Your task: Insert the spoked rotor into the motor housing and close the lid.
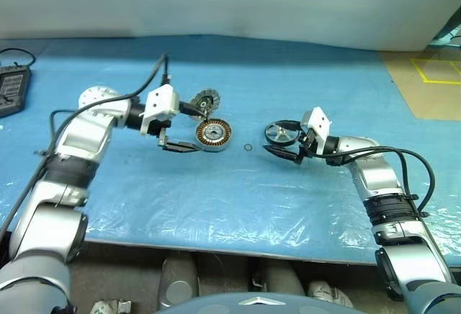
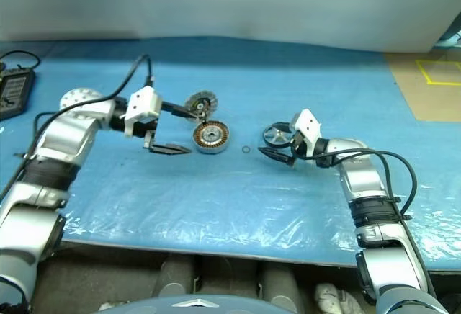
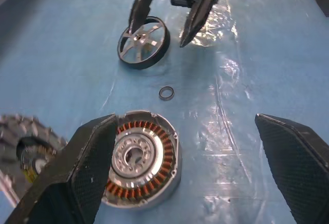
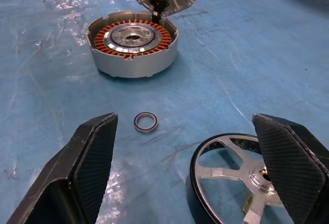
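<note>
The motor housing (image 1: 214, 134) is seen lying on the blue plastic sheet (image 1: 216, 206) near the middle of the table, its ring of copper windings facing up. The lid (image 1: 206, 101) is found just behind it, tilted up on edge and touching the housing's far rim, as is shown most clearly in the right wrist view. The left gripper (image 1: 186, 128) is held at the housing's left side with its fingers spread wide; both fingers are seen well above the sheet, one of them toward the lid, and nothing is gripped between them. A tiny loose ring (image 1: 248, 147) is seen on the sheet between the housing and the spoked rotor (image 1: 282, 134). The rotor is tilted, one edge resting on the sheet, well to the right of the housing. The right gripper (image 1: 287, 141) is held at the rotor with its fingers apart; the finger on the left in the right wrist view is clear of the wheel, but whether the other finger touches it cannot be told. A black device (image 1: 12, 91) with a cable is seen at the far left edge of the table.
</note>
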`<state>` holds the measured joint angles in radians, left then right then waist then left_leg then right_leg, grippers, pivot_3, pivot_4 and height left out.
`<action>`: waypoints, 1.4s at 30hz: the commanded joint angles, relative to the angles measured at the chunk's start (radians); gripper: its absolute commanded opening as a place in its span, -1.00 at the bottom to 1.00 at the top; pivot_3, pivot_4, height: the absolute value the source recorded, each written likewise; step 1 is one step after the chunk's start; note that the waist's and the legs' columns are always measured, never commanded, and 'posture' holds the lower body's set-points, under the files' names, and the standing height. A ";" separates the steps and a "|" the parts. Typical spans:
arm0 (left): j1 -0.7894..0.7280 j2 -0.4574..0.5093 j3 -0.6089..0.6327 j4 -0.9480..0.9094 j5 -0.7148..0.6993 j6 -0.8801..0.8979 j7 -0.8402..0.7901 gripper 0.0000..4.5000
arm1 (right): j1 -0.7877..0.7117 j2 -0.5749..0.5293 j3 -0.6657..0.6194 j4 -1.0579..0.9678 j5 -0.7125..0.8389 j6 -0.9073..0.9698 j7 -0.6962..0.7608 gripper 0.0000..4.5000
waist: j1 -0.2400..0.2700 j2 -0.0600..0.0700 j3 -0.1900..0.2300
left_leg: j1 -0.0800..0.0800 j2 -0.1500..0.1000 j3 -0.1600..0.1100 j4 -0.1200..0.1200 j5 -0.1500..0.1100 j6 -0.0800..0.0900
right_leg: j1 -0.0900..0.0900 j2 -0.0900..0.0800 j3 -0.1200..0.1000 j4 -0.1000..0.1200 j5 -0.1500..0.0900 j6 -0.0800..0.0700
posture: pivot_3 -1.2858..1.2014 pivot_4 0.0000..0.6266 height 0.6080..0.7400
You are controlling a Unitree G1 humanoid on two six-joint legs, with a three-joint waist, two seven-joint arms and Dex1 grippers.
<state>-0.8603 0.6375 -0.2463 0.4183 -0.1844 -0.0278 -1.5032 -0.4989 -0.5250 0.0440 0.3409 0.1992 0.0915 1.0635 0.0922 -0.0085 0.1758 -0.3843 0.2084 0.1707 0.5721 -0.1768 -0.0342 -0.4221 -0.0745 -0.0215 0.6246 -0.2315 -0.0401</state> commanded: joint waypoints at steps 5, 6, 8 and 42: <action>-0.311 -0.112 -0.176 0.555 0.262 -0.494 -0.103 1.00 | 0.009 0.002 -0.021 -0.052 0.018 -0.019 -0.020 0.92 | 0.004 0.000 0.000 | -0.002 -0.001 -0.001 0.001 0.000 0.000 | 0.000 0.000 -0.001 0.000 0.000 0.001 | 0.03 -0.52 1.00; -0.339 -0.125 -0.184 0.605 0.289 -0.537 -0.094 1.00 | 0.014 0.002 -0.021 -0.057 0.018 -0.019 -0.023 0.92 | 0.003 0.000 0.000 | -0.002 -0.001 -0.001 0.000 0.000 0.000 | 0.000 0.000 -0.001 0.000 0.000 0.001 | 0.03 -0.52 1.00; -0.386 -0.150 -0.196 0.684 0.332 -0.595 -0.073 1.00 | 0.026 0.003 -0.024 -0.071 0.020 -0.016 -0.033 0.92 | 0.006 0.000 0.000 | -0.002 -0.001 -0.001 0.000 0.000 0.000 | 0.000 0.000 -0.002 0.000 0.000 0.001 | 0.03 -0.52 1.00; -0.453 -0.309 -0.293 0.900 0.723 -0.685 0.237 1.00 | -0.003 -0.045 -0.031 -0.116 0.038 0.036 -0.010 0.92 | 0.013 -0.001 0.000 | -0.003 -0.001 -0.003 0.001 0.000 0.000 | 0.000 -0.001 -0.003 0.001 0.001 0.001 | 0.03 -0.52 1.00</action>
<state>-1.2948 0.3294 -0.5243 1.3127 0.5212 -0.7200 -1.2795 -0.4835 -0.5613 0.0385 0.2450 0.2085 0.1252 1.0502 0.1055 -0.0093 0.1762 -0.3871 0.2079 0.1681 0.5730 -0.1768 -0.0341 -0.4221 -0.0753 -0.0245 0.6252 -0.2306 -0.0390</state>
